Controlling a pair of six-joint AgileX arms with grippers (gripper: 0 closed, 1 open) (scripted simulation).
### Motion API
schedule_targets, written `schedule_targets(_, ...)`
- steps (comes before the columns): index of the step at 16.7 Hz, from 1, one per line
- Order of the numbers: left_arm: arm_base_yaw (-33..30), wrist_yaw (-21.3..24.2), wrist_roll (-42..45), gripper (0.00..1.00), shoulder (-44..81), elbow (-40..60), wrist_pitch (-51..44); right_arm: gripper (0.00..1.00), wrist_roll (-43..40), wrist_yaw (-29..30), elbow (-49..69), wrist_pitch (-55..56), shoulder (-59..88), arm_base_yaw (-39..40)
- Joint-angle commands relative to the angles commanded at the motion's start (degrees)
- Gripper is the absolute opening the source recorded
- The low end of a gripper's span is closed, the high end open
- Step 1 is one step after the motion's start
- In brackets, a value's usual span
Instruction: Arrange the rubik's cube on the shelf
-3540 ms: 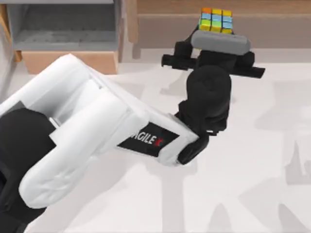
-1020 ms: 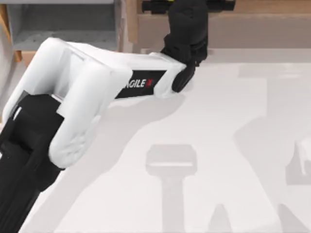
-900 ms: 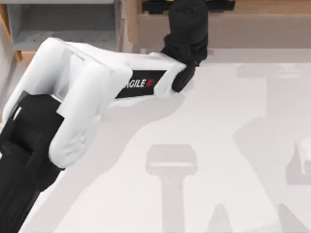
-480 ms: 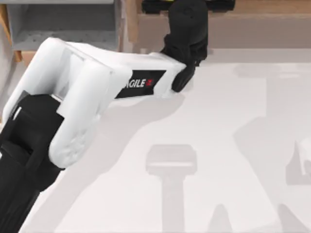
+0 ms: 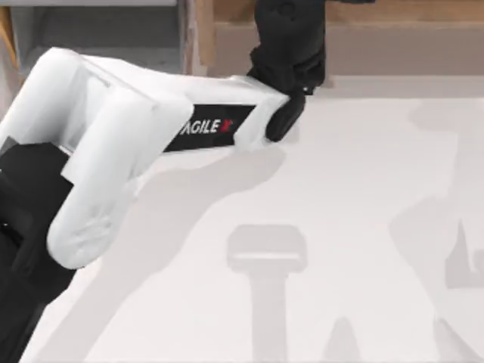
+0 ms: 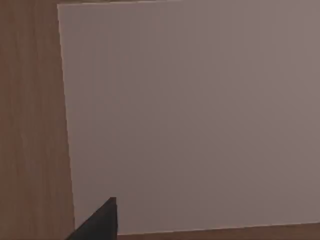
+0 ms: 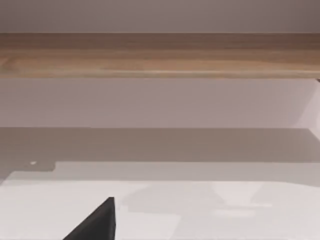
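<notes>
The rubik's cube is hidden. The shelf runs along the back of the table: a light-brown ledge (image 5: 408, 10) over a taupe-grey front panel (image 5: 408, 49), with a wooden upright (image 5: 203, 34) at its left end. My left arm (image 5: 291, 38) reaches from the lower left across the table, its black wrist over the shelf's left part and its gripper past the top edge of the top view. The left wrist view looks close onto a wooden side (image 6: 30, 125) and a grey panel (image 6: 190, 115). The right wrist view faces the shelf ledge (image 7: 160, 55) from farther back.
A grey box-like compartment (image 5: 106, 34) stands at the back left, beside the upright. The white table (image 5: 340, 227) spreads in front of the shelf, crossed by arm shadows. My left arm's white links cover the table's left side.
The left arm, which held the cube in front of the shelf 3.5 s ago, has reached over the ledge. In the last half second it rose or moved farther, and its gripper left the top view.
</notes>
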Motion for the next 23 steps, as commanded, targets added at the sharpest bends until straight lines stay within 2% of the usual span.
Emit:
schedule_targets(6, 2.58, 8.96, 14.18, 1.0, -14.55, -13.16, 11.0, 1.0, 0.0, 0.0, 0.0, 0.0, 0.0, 0.0)
schedule_targets(10, 10.81, 18.06, 26.35, 1.0, -24.06, -23.94, 18.54, 1.0, 0.0, 0.0, 0.0, 0.0, 0.0, 0.0)
schedule_targets(14, 24.35, 28.83, 39.26, 1.0, -31.55, -35.73, 25.01, 1.0, 0.0, 0.0, 0.0, 0.0, 0.0, 0.0)
schedule_targets(23, 62.9, 54.72, 64.78, 1.0, -37.35, -62.19, 34.02, 1.0, 0.0, 0.0, 0.0, 0.0, 0.0, 0.0)
